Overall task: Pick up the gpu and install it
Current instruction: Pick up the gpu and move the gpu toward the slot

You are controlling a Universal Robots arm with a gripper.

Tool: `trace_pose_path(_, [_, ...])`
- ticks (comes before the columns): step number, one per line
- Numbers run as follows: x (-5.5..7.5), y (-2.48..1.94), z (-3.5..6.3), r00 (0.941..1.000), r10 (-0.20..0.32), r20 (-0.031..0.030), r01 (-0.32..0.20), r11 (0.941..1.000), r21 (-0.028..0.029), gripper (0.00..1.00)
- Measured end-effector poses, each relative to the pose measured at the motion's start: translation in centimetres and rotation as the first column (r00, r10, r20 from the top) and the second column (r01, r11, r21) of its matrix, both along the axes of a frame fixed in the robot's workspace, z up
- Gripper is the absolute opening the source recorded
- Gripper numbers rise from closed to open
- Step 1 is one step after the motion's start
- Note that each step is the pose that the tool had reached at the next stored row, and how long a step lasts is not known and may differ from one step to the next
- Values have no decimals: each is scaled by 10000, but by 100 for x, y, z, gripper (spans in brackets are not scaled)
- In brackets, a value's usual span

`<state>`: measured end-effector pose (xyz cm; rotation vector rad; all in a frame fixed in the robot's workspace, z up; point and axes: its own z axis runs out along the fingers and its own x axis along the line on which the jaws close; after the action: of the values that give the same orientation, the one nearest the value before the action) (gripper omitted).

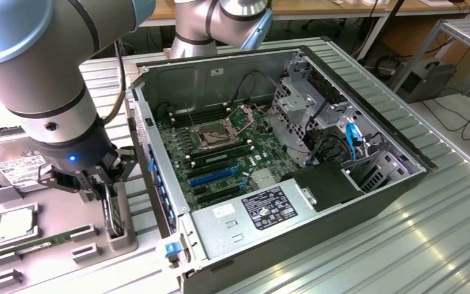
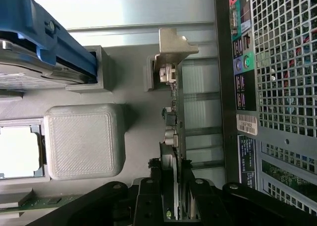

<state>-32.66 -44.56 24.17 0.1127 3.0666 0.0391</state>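
You are looking at a ribbed silver metal table (image 1: 431,245) carrying an open black tower computer case (image 1: 357,79), which is lying on its side with the green motherboard facing up. Your grey and blue robot arm (image 1: 31,67) is reaching down at the exterior view's left, just beside the case. Under it, a flat grey plastic parts tray (image 1: 55,208) is sitting along the table's edge on that side. A boxy silver hard drive with a white label (image 1: 14,168) is resting at the tray's far end.

The gpu (image 1: 114,211), a thin dark card with a silver metal bracket, is standing on edge in a slot at the tray's edge nearest the case. From the wrist you are seeing the gpu (image 2: 174,117) edge-on, with the case's mesh rear panel (image 2: 282,62) just beside it.

Your black gripper (image 1: 108,193) is straddling the card, and at the wrist the gripper (image 2: 172,181) is showing its fingers drawn in narrow, pressing on both faces.

A square silver processor (image 1: 14,223) and a long green RAM stick (image 1: 43,242) are lying near the tray's front.
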Motion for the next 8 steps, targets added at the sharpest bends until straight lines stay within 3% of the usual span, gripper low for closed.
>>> trace_pose_path(8, [4, 0, -1, 9984, 570, 2, -570, 9984, 2, 27])
